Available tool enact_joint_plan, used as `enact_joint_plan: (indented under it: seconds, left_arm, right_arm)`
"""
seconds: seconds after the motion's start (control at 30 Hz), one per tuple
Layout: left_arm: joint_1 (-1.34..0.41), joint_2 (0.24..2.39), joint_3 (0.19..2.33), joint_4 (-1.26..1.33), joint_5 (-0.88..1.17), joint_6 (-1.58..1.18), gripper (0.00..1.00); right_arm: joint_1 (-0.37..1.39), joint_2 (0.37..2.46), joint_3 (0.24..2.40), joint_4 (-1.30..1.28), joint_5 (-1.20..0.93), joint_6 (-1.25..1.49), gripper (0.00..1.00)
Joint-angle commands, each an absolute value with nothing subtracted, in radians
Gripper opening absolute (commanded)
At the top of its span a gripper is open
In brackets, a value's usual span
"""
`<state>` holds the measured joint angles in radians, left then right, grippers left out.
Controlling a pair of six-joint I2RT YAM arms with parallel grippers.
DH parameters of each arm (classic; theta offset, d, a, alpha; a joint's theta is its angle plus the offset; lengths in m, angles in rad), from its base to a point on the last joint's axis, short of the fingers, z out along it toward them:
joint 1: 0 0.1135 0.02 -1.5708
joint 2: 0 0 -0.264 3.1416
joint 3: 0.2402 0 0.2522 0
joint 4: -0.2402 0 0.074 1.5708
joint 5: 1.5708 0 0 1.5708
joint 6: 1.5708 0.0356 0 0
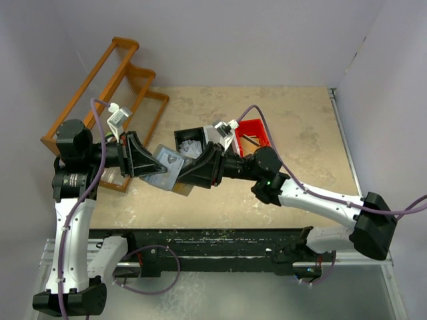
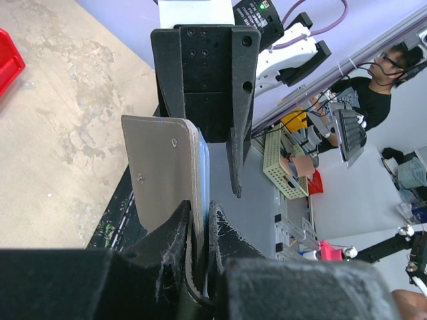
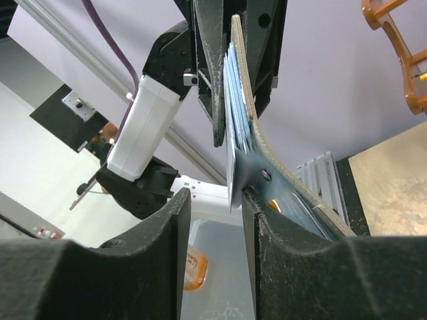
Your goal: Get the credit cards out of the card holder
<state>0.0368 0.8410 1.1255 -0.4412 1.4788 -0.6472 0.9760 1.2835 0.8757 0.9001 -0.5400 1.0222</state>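
Note:
The slate-grey card holder [image 1: 168, 168] hangs in the air between my two grippers, above the table. My left gripper [image 1: 143, 160] is shut on its edge; in the left wrist view [image 2: 198, 212] the holder's pale flap [image 2: 160, 173] stands upright with the pale blue edges of the credit cards [image 2: 204, 170] beside it. My right gripper [image 1: 197, 168] is open at the holder's other end. In the right wrist view [image 3: 215, 223] the fanned cards [image 3: 233, 143] stick out of the holder [image 3: 300, 200]. One card's lower edge sits between the jaws, close to the right finger [image 3: 267, 247].
A black bin [image 1: 181, 137] with pale pieces in it stands just behind the grippers, and a red bin [image 1: 256, 131] is to its right. A brown wooden rack [image 1: 107, 87] stands at the back left. A black rail [image 1: 220, 243] runs along the near table edge.

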Motion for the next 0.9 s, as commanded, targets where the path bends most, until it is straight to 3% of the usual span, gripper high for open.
enact_joint_plan:
  seconds: [0.0,0.1,0.3,0.53,0.87]
  left_arm:
    - [0.026,0.82,1.177,-0.393,1.524,-0.675,0.1]
    - [0.026,0.819,1.176,-0.391,1.502,-0.682,0.1]
    - [0.027,0.816,1.172,-0.393,1.477,-0.674,0.13]
    - [0.026,0.832,1.185,-0.389,1.481,-0.677,0.17]
    - [0.026,0.814,1.16,-0.333,1.464,-0.725,0.14]
  right_arm:
    - [0.971,1.31,0.942,0.92,-0.47,1.013,0.39]
    - [0.971,1.335,0.962,0.918,-0.462,1.021,0.31]
    - [0.971,1.34,0.948,0.912,-0.46,1.035,0.0]
    - [0.971,1.263,0.843,0.969,-0.449,1.047,0.0]
    - [0.969,1.25,0.797,0.98,-0.441,1.049,0.0]
